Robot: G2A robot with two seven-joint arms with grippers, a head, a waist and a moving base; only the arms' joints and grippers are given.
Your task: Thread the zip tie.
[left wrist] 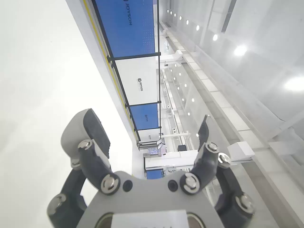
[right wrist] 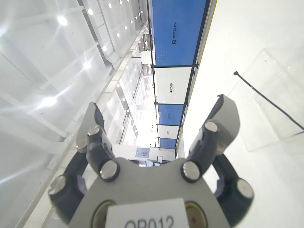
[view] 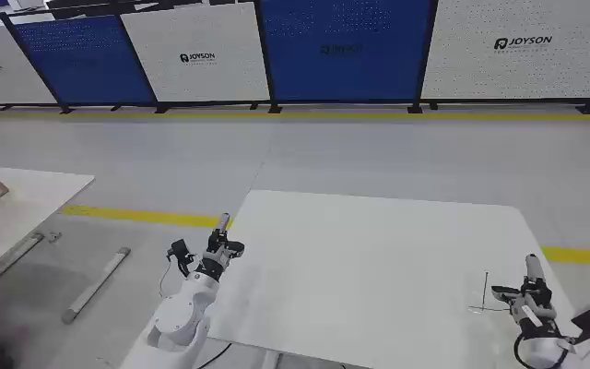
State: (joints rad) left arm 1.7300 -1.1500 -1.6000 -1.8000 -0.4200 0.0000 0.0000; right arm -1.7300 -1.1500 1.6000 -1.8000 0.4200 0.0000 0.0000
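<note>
While both sets of fingers stand spread with nothing between them, the left gripper (left wrist: 147, 115) shows its dark pads (left wrist: 97, 131) wide apart, and the right gripper (right wrist: 157, 101) is just as wide, jaws bare.

Beneath them is a plain white table (view: 369, 267) with rounded corners. The left gripper sits at the table's left edge and the right one at the near right corner. Grey floor (view: 277, 148) runs around the table, crossed by a yellow line (view: 138, 215). A row of blue and white perforated partition panels (view: 346, 51) closes off the far side. Round ceiling lights (left wrist: 239, 49) show high up in the wrist views.

A second white table (view: 37, 198) stands off to the left, with a grey bar (view: 95, 284) lying on the floor near it. On the main table, a clear sheet (right wrist: 268, 72) lies flat beside the right gripper.

The zip tie (right wrist: 261, 93) is thin, black and straight, and lies across that clear sheet, with its head end past the sheet's edge on the bare tabletop. It is just beside the right gripper's fingers, on the side toward the table's middle, and does not touch them. Nothing sits between the tie and those fingers. From the left gripper it is well apart, across the width of the table.
</note>
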